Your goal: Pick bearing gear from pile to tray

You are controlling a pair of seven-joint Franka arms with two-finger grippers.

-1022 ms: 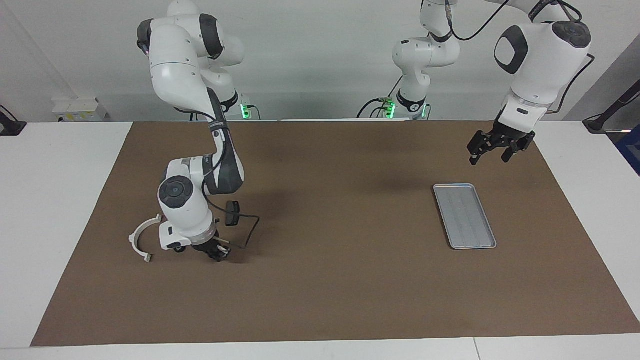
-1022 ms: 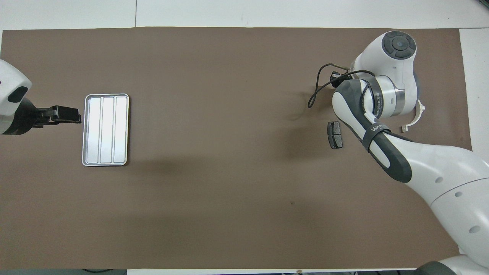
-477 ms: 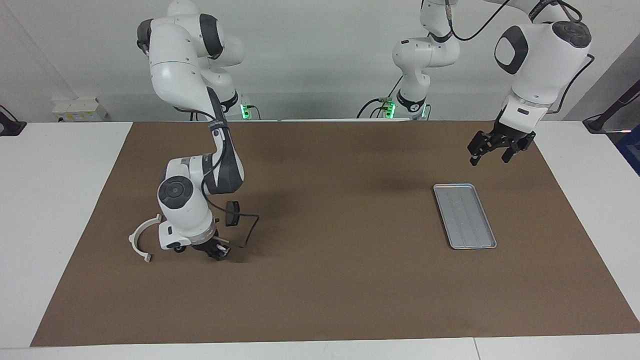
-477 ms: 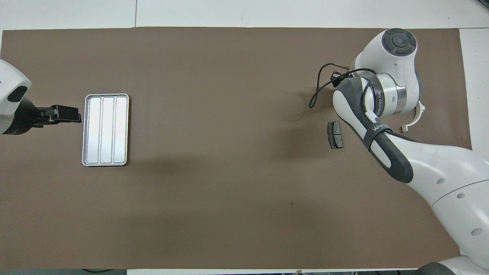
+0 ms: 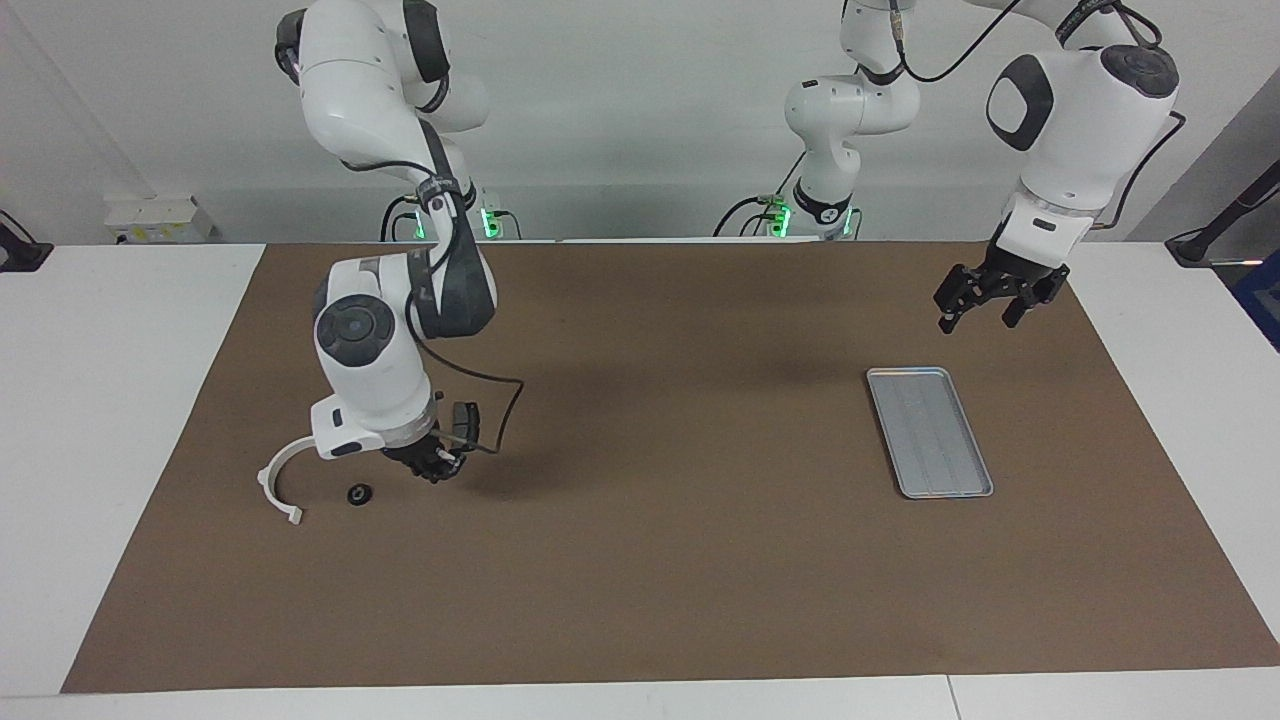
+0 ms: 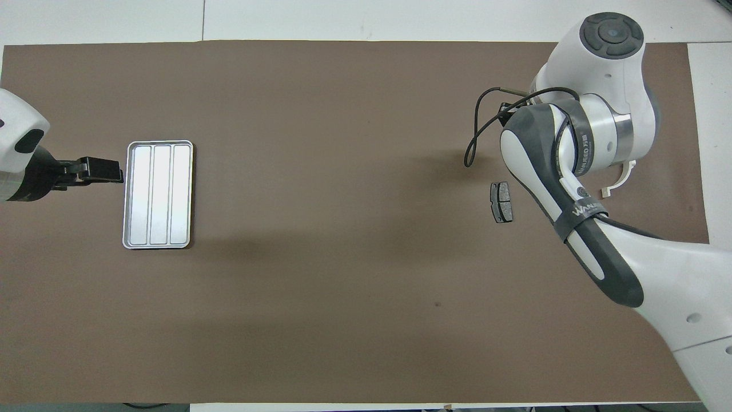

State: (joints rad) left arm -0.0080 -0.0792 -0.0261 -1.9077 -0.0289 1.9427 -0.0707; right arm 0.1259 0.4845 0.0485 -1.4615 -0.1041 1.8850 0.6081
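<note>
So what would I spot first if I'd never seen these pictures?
Probably the big white right arm, its right gripper hanging over the pile at its end of the brown mat, by a white curved bracket and a tiny black round piece. Then the shiny tray at the left arm's end, where the left gripper waits.
</note>
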